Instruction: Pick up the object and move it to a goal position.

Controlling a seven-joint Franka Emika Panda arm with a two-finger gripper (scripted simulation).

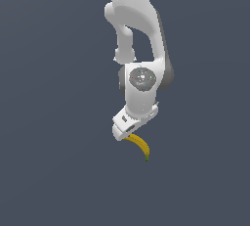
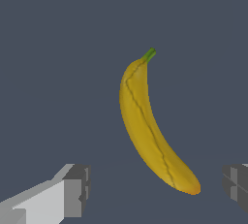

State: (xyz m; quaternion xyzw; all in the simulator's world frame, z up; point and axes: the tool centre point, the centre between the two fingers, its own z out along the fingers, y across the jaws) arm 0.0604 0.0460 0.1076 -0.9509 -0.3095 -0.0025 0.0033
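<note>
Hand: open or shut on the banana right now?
Open. In the wrist view the hand has its fingers spread wide on either side of the banana, with clear gaps, touching neither.

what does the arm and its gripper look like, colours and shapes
The arm is glossy white with rounded, bulbous links and dark grey bands at the joints. One joint carries a round grey cap. The gripper has a white body and blocky dark grey finger pads. No cables are visible.
</note>
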